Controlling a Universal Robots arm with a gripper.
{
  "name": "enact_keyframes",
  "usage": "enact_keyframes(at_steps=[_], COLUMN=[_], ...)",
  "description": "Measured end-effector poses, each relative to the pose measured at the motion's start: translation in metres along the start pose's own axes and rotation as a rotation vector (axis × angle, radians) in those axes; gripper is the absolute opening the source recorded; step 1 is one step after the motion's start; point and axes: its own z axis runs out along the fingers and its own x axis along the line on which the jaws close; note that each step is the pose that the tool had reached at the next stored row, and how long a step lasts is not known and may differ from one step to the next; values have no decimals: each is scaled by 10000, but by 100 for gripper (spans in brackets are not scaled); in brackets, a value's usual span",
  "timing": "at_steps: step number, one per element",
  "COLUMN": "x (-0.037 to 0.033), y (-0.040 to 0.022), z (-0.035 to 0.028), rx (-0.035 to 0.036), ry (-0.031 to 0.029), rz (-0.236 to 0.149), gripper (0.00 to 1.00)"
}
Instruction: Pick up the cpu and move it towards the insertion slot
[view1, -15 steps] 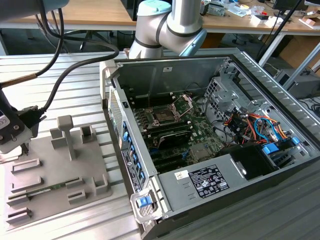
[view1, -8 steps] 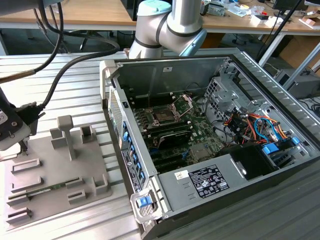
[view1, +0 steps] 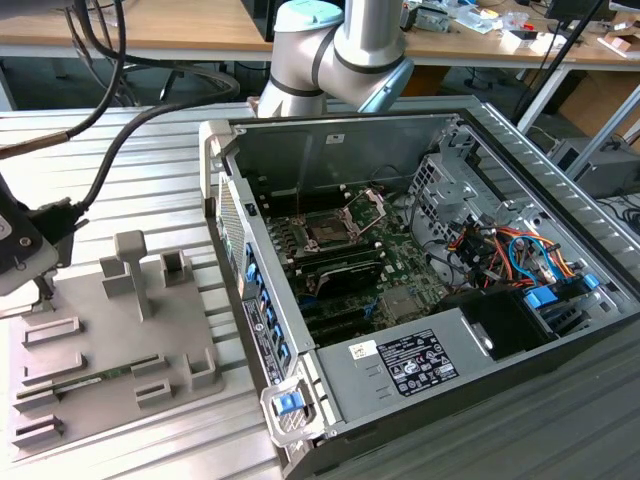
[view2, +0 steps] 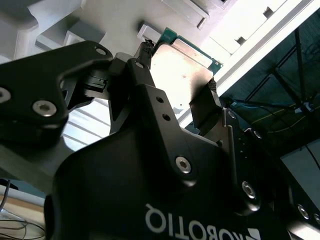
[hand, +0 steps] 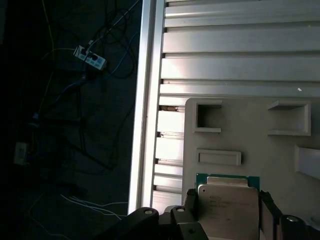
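Observation:
The cpu (hand: 227, 202), a flat square chip with a silvery top and a thin green rim, sits between the fingers of my gripper (hand: 227, 220), just above the grey plastic tray (hand: 250, 130). In the second wrist view the two black fingers press on opposite edges of the cpu (view2: 182, 62), so my gripper (view2: 179, 70) is shut on it. The exterior view has my gripper (view1: 42, 288) at its far left, over the tray's (view1: 110, 340) back corner. The insertion slot (view1: 330, 232) lies on the green board inside the open computer case, its metal load plate (view1: 368, 205) swung up.
A long green memory stick (view1: 90, 380) lies in a tray groove. Grey posts (view1: 135, 270) stand up from the tray. The case wall (view1: 245, 270) rises between the tray and the board. Bundled cables (view1: 500, 250) and a power supply (view1: 410, 365) fill the case's near side.

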Motion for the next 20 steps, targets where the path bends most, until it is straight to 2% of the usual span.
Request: enact_keyframes(at_steps=[20], x=[0], y=[7], z=[-168], rx=[-2], ry=[-1], rz=[0], gripper=[55])
